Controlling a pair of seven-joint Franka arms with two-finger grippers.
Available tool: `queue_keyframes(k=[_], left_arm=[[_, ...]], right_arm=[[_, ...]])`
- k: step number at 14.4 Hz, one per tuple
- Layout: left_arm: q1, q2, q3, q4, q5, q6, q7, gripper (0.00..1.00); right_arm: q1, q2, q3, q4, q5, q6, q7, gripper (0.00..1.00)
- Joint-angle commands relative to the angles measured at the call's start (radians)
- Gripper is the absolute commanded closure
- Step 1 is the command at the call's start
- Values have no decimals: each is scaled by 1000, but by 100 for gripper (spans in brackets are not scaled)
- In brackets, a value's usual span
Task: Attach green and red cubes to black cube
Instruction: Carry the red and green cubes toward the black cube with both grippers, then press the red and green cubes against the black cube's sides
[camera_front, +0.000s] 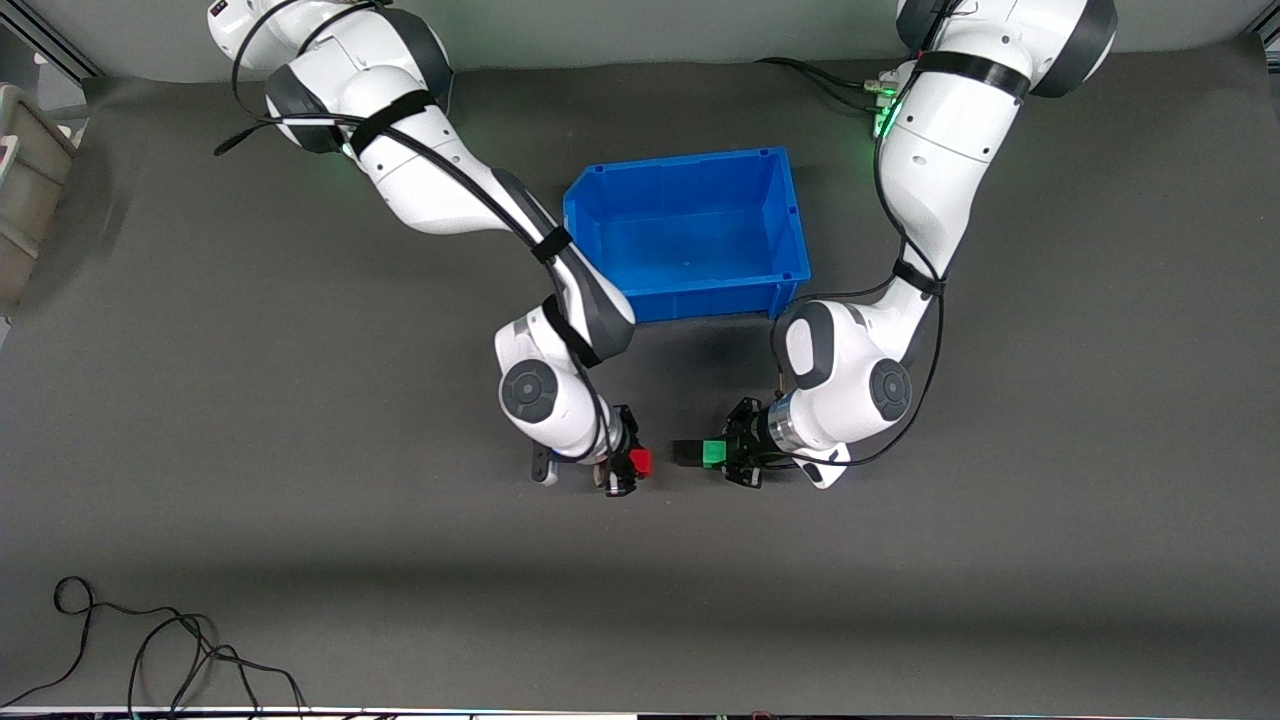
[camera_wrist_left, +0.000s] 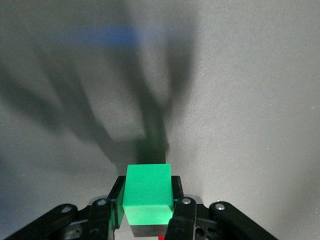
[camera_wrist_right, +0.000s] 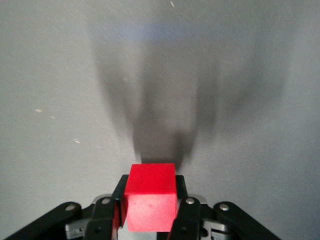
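Both arms are extended toward the middle of the surface (camera_front: 300, 560), on the side of the blue bin (camera_front: 690, 232) that faces the front camera. The bin stands toward the edge where the arm bases are, and nothing is visible inside it.

The left tool (camera_front: 728, 455) is pinching the green cube (camera_front: 712, 454), its fingers (camera_wrist_left: 178, 200) pressed on two opposite faces. The black cube (camera_front: 687, 453) sits flush against the green cube on the face that points at the other arm, so this joint appears made. In the left wrist view only a dark sliver under the green cube (camera_wrist_left: 148, 192) shows.

The right tool (camera_front: 628, 464) is pinching the red cube (camera_front: 640, 461) in the same manner, fingers (camera_wrist_right: 180, 212) on opposite faces, with the free face turned toward the black cube. A small gap separates red from black; the two are near but apart. Both tools are over bare surface in the central area.

Handling judgement: the cubes look rigid, light and smooth-sided, so a flat squeeze on parallel faces is the correct hold. Grip near the rear of each cube to keep the mating face clear. Face alignment will matter; a skewed approach could push the black cube off the green one.
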Motion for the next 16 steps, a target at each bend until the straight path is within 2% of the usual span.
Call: queue_keyframes(k=[1,7,8,9,10,11,12,13,14,15,16], left_arm=[[-14,13,5,18,-11,12,-36,80],[-26,17,5,20,-11,65,-83,80],[-26,19,5,20,-9,65,-83,78],[-28,20,5,20,-8,65,-83,71],[-28,22,5,21,-8,67,-83,71],[-28,22,5,21,-8,67,-83,71],[-28,22,5,24,-8,67,-83,71],[-28,22,5,24,-8,67,-83,66],[-28,22,5,24,-2,66,-75,30],[-28,22,5,24,3,65,-75,0],[-26,19,5,26,3,64,-83,0]], right_arm=[[27,42,-14,46,19,31,45,100],[41,59,-12,47,21,88,47,100],[41,59,-9,49,22,89,47,100],[41,59,-9,49,21,91,47,100],[41,59,-9,50,22,91,47,100],[43,59,-9,53,22,91,47,75],[41,59,-9,53,22,97,47,39],[41,60,-9,53,22,97,47,15],[43,59,-9,55,22,103,47,1],[43,59,-9,55,21,111,46,1],[43,59,-9,56,21,111,46,1]])
